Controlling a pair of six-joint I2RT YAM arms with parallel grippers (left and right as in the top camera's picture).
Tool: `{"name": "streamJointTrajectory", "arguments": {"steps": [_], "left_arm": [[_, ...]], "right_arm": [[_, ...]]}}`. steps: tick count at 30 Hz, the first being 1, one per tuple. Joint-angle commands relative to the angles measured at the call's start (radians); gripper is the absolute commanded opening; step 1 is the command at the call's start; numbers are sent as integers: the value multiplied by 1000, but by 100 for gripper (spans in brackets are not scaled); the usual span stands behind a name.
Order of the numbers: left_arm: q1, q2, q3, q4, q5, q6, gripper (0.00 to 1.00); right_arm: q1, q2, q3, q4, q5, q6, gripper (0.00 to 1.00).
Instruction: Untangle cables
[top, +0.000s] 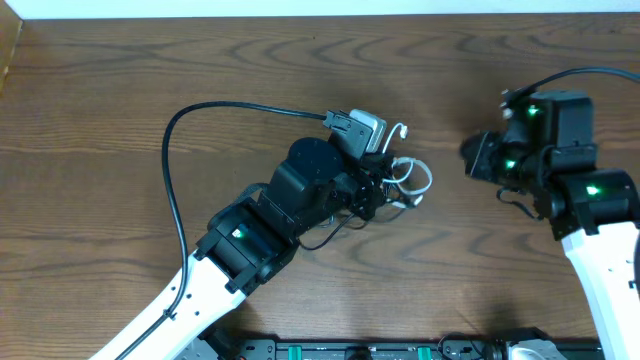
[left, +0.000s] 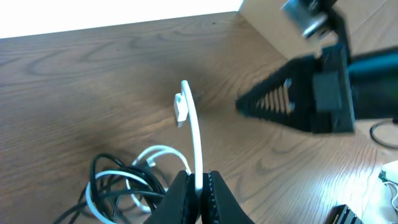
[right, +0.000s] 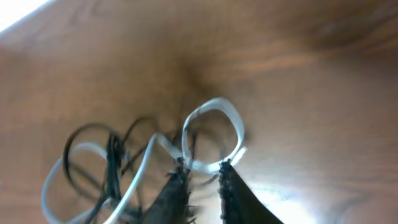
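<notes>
- task item: the cables lie in one small bundle near the middle of the table, just off the tip of the left arm and apart from the right arm.
- left gripper: jaws fully closed, pinching the white cable. the cable stands up from the jaws and ends in a small plug held clear of the table.
- right gripper: jaws parted a little with bare table showing between them. nothing is seen in them. it points at the bundle from the side, near the raised plug but not touching it. this view is blurred, so contact with the nearest white loop cannot be ruled out from it alone.
- progress, as judged: early. one end of the white cable is lifted free, but its remaining loops cross the black cables in several places. no cord lies by itself.
- left to do, as judged: draw the white cable out of the black loops, then part the black cords from one another and lay each one separately.
- markings: no brand, label or writing can be read on the cables, plug or arms in any view.
</notes>
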Motion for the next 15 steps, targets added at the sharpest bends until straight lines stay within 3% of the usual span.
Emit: {"name": "streamJointTrajectory", "arguments": {"steps": [1,5,9,15], "left_arm": [[2,-8,0,10,-9,21,7],[2,-8,0,11,-9,21,8],[1,-8,0,11,-9,21,8],[1,-8,0,11,-9,21,7]], "right_arm": [[10,13,-37,-14,-178,-86,29],[10,13,-73,7,-294,-71,37],[11,13,-113,16,-314,176,37],[11,13,-201,200,-456,340,35]]}}
